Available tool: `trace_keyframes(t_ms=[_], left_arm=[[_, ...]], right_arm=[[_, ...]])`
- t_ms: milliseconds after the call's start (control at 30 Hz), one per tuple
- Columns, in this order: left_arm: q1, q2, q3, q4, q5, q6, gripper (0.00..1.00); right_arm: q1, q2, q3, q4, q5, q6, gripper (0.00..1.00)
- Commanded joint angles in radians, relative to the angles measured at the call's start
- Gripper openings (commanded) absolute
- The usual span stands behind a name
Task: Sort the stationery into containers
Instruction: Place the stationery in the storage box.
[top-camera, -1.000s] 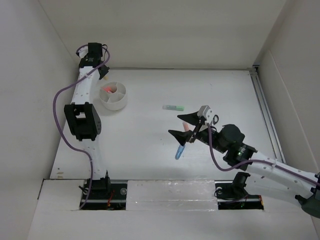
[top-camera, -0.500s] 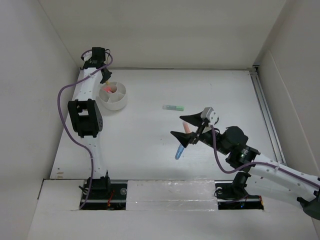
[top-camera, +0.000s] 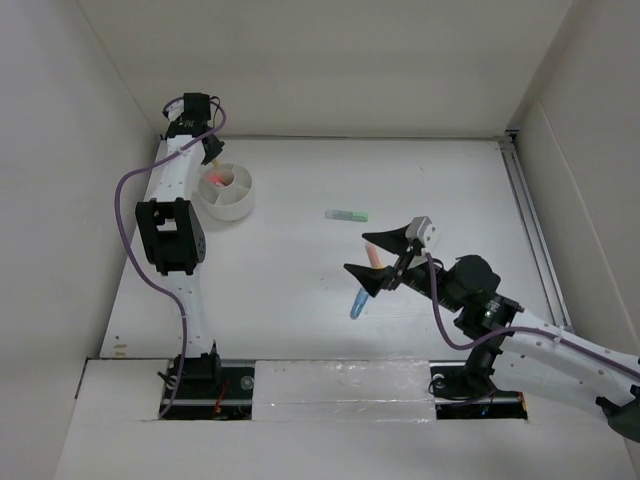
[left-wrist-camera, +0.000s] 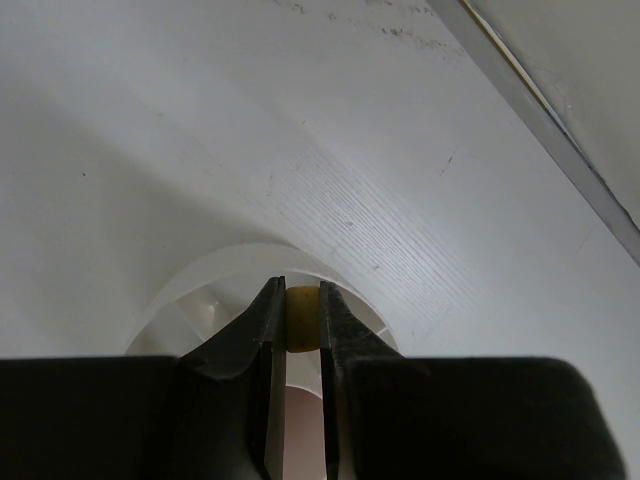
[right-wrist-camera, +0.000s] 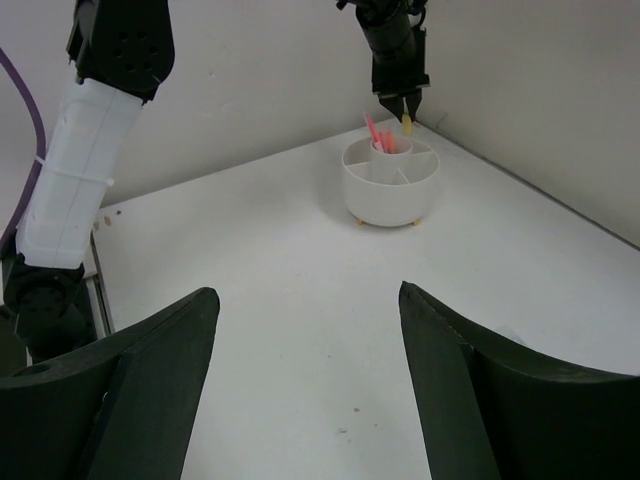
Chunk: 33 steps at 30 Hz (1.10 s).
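Within left gripper (left-wrist-camera: 300, 292), tan block (left-wrist-camera: 302, 322).

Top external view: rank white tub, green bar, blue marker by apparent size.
1. white tub
2. green bar and blue marker: similar length; marker's upper end sits by the right pincer, possibly hidden, so unranked.

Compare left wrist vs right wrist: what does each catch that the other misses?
Left wrist only: the pinch up close, with the finger pads pressed on either side of the tan block.

Right wrist only: the right gripper, open and empty; pink and red pens standing in the centre cup of the white tub; the left arm's white link.

Both: the left gripper holding the block over the tub.
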Motion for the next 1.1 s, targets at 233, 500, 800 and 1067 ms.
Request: trace_keyframes(t_ms=[233,500,800,1067], left_arm=[[-0.009,0.003,0.001,0.007,-0.024,0.013,0.00],[-0.009,0.012,-0.010,0.007,-0.034,0.013,0.00],[-0.018,-0.006,-0.028,0.010,-0.057,0.013,0.05],[-0.027,-0.026,-0.059,0.021,-0.075,0.023,0.14]], right_arm=[[0.007,-0.032,-0.002,0.021,0.013,-0.009,0.79],[0.007,-0.042,-0.011,0.021,0.023,-0.018,0.79],[0.007,-0.052,-0.011,0.012,0.043,-0.018,0.80],[0.007,-0.052,-0.011,0.003,0.043,-0.018,0.80]])
